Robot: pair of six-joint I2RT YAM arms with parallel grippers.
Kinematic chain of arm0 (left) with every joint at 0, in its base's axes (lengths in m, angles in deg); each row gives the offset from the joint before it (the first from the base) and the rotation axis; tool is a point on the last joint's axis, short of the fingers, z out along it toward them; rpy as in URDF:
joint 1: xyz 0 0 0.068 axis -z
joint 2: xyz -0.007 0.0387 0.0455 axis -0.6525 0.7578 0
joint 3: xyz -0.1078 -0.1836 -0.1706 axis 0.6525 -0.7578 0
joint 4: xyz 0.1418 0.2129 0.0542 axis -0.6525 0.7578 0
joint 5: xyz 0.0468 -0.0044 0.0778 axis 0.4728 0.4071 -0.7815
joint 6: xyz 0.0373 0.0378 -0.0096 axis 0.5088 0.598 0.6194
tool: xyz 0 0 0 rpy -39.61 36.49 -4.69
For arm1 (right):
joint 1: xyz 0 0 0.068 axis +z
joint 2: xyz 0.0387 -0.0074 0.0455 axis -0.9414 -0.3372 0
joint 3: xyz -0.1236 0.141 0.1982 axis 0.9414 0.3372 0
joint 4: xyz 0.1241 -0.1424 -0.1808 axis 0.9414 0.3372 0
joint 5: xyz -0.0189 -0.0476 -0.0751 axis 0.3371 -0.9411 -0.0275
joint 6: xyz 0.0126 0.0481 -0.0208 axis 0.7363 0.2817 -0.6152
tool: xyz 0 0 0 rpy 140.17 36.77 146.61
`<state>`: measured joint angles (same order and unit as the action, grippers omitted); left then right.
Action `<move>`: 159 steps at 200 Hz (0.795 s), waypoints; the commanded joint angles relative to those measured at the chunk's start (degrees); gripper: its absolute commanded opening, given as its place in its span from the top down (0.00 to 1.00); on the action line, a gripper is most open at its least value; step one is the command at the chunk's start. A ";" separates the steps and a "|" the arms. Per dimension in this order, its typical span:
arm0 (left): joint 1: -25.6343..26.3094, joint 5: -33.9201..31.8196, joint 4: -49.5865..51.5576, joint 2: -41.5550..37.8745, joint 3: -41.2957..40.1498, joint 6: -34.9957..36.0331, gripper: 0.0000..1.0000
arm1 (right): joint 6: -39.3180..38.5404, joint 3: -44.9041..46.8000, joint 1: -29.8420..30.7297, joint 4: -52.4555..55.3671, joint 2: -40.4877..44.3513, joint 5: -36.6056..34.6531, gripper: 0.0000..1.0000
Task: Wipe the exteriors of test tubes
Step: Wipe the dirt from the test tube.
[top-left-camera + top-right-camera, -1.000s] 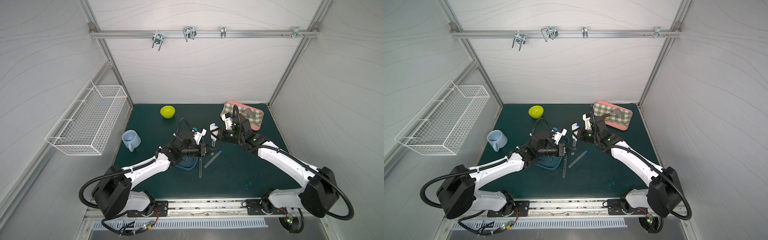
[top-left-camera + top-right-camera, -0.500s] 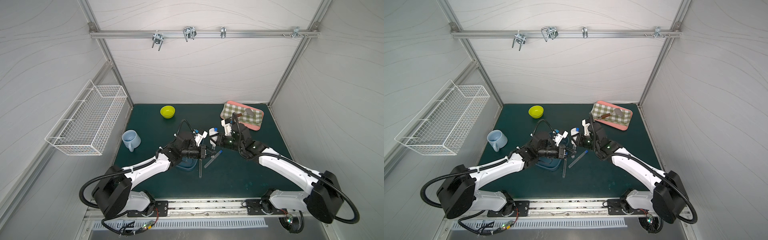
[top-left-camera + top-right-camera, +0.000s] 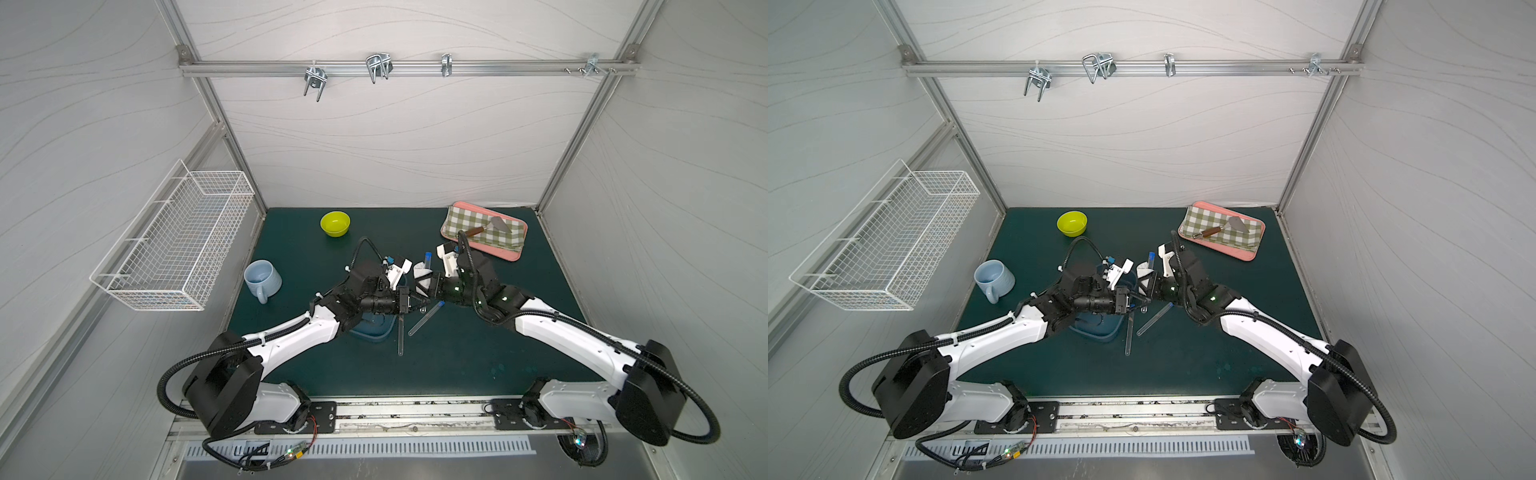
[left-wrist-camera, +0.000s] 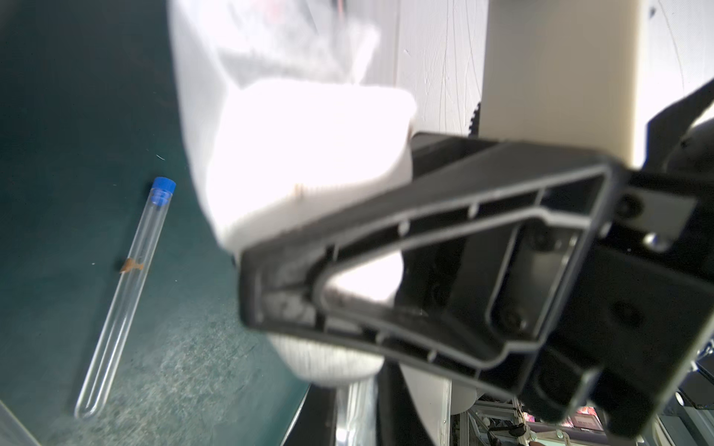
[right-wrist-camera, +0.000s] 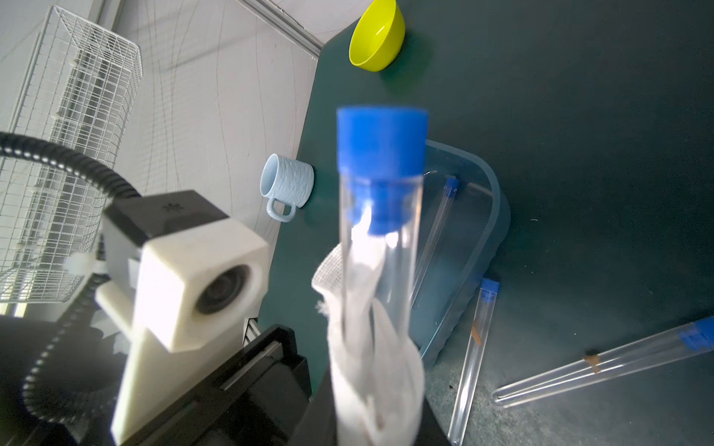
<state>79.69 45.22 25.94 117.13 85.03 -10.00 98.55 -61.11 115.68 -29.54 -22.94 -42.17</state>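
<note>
Four test tubes (image 5: 602, 363): one in left gripper jaws, right gripper jaws pinching cloth (image 5: 373, 359) around it; one in tray (image 5: 496, 216), two mid-surface (image 3: 457, 361); front edge open.

No readable text, numbers or brands anywhere. The test tubes (image 5: 472, 367) carry only plain orange marks (image 5: 477, 335), no lettering. A tiny emblem on the wrist camera (image 5: 181, 278) housing is too blurred to read.

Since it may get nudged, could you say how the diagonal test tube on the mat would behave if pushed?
Round and smooth, the diagonal test tube would probably roll across the flat mat. Its thin clear wall suggests light, stiff, likely fragile.
</note>
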 commanded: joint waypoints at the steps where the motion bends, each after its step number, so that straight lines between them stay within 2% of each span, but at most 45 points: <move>1: -0.51 -0.73 -3.29 -1.10 1.27 -0.60 0.94 | 0.66 1.26 1.30 1.54 1.62 0.62 0.80; 27: -0.47 -0.70 -3.12 -1.34 0.92 -0.46 0.94 | -0.62 -0.22 0.23 1.48 0.64 0.07 0.80; 78: -0.46 -0.38 -3.36 -1.98 -0.50 -0.81 0.94 | -3.76 -8.37 -7.74 1.08 -4.26 5.93 0.80; 109: -0.48 -0.38 -3.42 -2.13 -0.59 -0.80 0.94 | -5.55 -12.12 -9.21 2.26 -5.72 6.81 0.80; 129: -0.49 -0.34 -3.64 -2.04 -0.55 -0.86 0.94 | -5.07 -11.57 -9.03 2.14 -5.63 7.76 0.80; 159: -0.49 -0.47 -4.00 -2.03 -0.43 -1.14 0.94 | -2.16 -6.03 -7.37 0.02 -3.34 6.88 0.80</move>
<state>79.34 44.04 22.23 115.86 84.74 -10.02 94.88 -70.66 107.57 -27.68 -28.29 -33.91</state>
